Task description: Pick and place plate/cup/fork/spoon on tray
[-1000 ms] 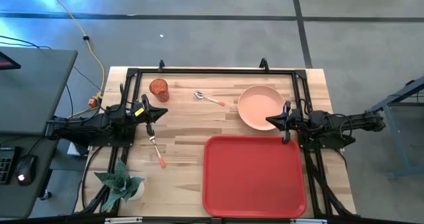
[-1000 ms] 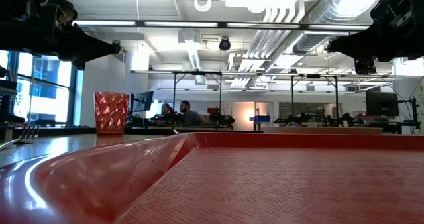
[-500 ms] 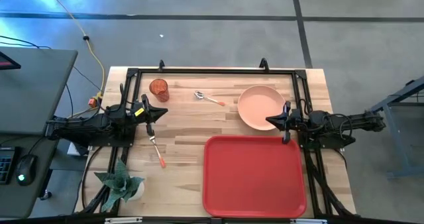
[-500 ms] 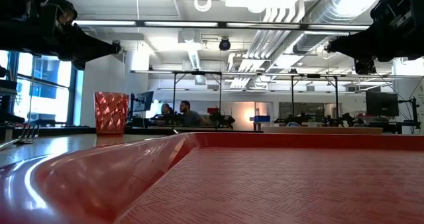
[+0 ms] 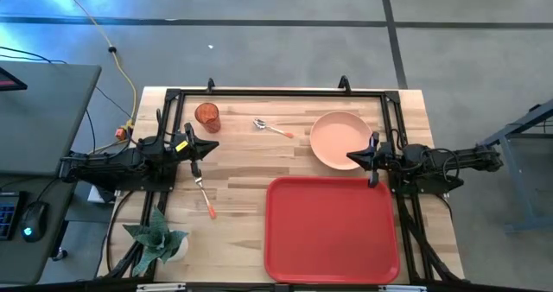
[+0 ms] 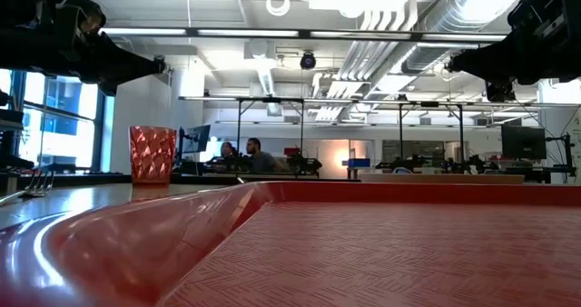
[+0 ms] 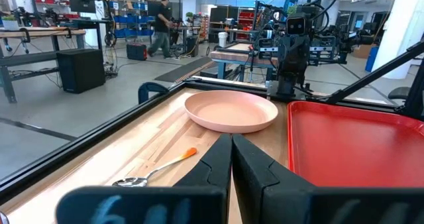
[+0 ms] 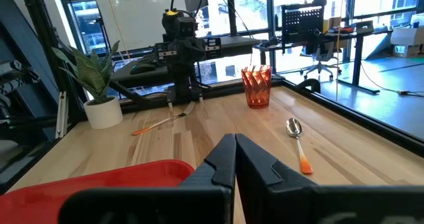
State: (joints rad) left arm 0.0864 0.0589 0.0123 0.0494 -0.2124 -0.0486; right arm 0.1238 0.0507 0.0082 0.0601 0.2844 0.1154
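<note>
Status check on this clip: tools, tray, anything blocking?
Left tool shut, right tool shut, both holding nothing. Large red plastic tray bare; pink plate on the wooden table. No obstruction.

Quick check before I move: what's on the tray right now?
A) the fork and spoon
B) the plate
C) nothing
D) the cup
C: the tray is bare in the high view; the plate, cup, spoon and fork all lie on the table outside it.
</note>
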